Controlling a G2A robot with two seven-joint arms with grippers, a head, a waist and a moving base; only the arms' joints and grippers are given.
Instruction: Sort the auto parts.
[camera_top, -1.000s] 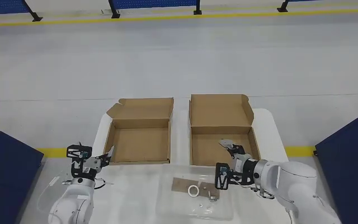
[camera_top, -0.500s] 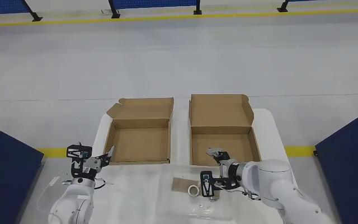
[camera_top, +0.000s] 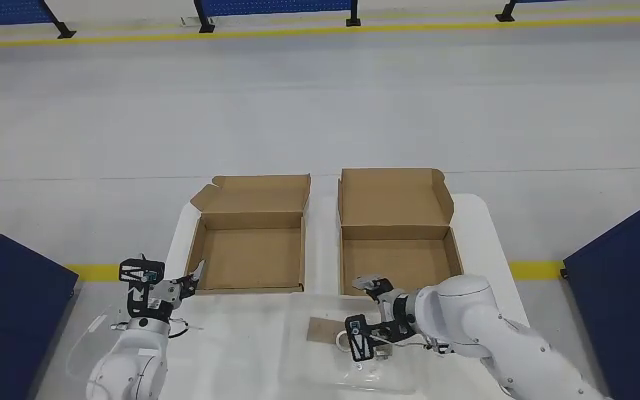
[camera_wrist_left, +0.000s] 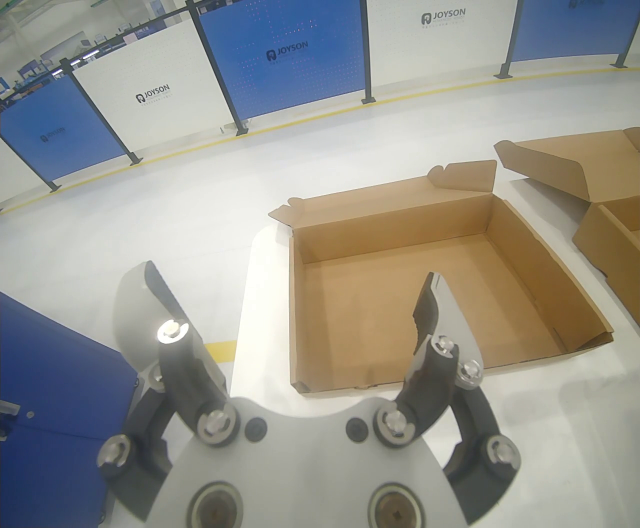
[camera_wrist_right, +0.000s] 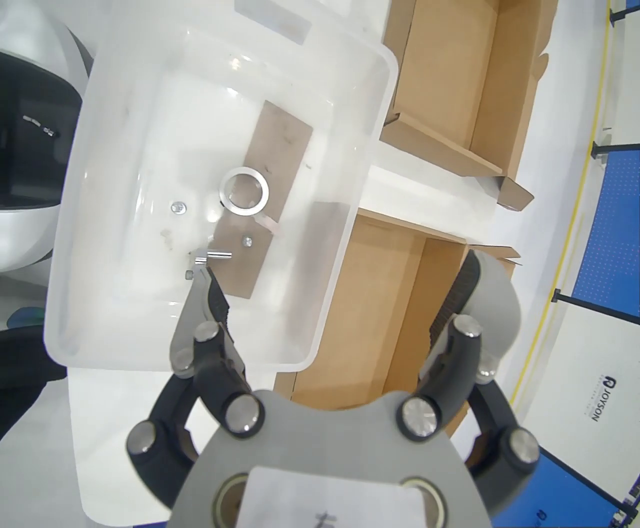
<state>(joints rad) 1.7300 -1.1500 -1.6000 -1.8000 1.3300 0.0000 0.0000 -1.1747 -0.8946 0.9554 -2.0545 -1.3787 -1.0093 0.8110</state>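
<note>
Seemingly the pick step: the right claw (camera_wrist_right: 337, 270), spread wide and empty, hovers over the clear tray (camera_wrist_right: 360, 200) at the bench's (camera_top: 250, 320) six o'clock, where ring (camera_wrist_right: 223, 192) and pin (camera_wrist_right: 219, 256) lie. Next: descend, pinch one.

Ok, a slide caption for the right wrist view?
Right gripper, jaws open, at a clear bin holding a metal ring, a pin and small fasteners, beside two cardboard boxes.

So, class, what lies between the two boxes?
Nothing: a bare strip of white table separates the left box and right box, seen in the top view.
</note>
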